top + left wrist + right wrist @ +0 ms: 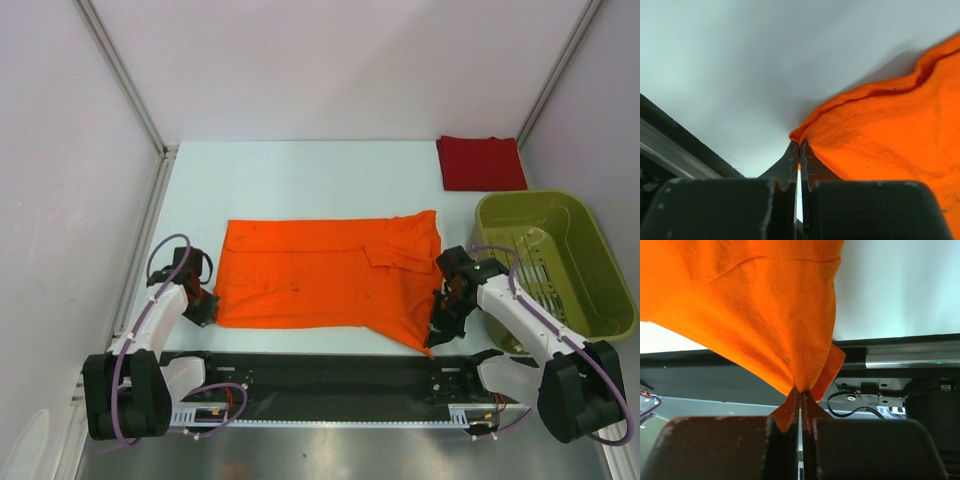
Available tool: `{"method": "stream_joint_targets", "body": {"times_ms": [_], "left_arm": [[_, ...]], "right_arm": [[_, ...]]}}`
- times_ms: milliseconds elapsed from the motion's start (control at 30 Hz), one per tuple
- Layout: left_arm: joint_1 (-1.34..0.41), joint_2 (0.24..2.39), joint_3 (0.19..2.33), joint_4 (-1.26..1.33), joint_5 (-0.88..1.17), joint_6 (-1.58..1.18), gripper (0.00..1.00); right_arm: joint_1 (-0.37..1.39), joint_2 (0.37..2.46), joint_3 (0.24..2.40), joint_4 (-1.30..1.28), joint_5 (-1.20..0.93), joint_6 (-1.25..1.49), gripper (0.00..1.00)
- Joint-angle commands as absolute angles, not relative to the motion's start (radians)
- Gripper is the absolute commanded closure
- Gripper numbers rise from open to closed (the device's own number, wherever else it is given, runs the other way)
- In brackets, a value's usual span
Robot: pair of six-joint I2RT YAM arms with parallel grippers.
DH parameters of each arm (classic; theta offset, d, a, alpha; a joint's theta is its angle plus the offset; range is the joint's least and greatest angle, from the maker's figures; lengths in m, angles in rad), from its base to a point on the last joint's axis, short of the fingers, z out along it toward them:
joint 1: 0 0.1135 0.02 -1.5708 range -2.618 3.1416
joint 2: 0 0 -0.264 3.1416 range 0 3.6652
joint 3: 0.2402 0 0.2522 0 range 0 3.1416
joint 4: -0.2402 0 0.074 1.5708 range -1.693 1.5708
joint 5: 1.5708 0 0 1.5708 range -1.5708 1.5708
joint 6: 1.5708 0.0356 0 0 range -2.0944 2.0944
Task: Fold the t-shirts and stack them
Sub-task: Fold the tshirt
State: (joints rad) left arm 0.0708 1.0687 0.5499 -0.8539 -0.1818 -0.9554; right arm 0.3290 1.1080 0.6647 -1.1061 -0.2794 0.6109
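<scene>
The bright orange t-shirt (325, 275) lies spread in the middle of the table, partly folded into a wide rectangle. My left gripper (203, 305) is shut on its near left corner (805, 132), low at the table. My right gripper (436, 335) is shut on the near right corner (805, 365) and holds it lifted, so the cloth hangs down from the jaws. The dark red t-shirt (481, 162) lies folded as a small rectangle at the far right of the table.
An olive-green plastic basket (590, 255) stands on the right, just beyond my right arm. A black rail (320, 375) runs along the table's near edge. White walls with metal posts close in the left, back and right sides.
</scene>
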Motion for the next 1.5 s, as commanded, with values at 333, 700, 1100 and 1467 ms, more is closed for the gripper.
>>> {"method": "stream_joint_targets", "body": {"times_ms": [333, 700, 1100, 1467], "left_arm": [[0.084, 1.009, 0.558, -0.930, -0.258, -1.022, 1.00], [0.083, 1.114, 0.629, -0.854, -0.216, -0.940, 1.00], [0.055, 1.403, 0.882, -0.865, -0.230, -0.880, 1.00], [0.035, 1.574, 1.080, -0.897, -0.238, -0.877, 1.00]], "right_arm": [[0.328, 0.963, 0.710, -1.175, -0.259, 0.678, 1.00], [0.147, 1.139, 0.899, -1.098, -0.244, 0.511, 1.00], [0.080, 1.463, 1.112, -1.009, -0.215, 0.394, 1.00], [0.045, 1.670, 1.301, -1.009, -0.215, 0.345, 1.00]]}}
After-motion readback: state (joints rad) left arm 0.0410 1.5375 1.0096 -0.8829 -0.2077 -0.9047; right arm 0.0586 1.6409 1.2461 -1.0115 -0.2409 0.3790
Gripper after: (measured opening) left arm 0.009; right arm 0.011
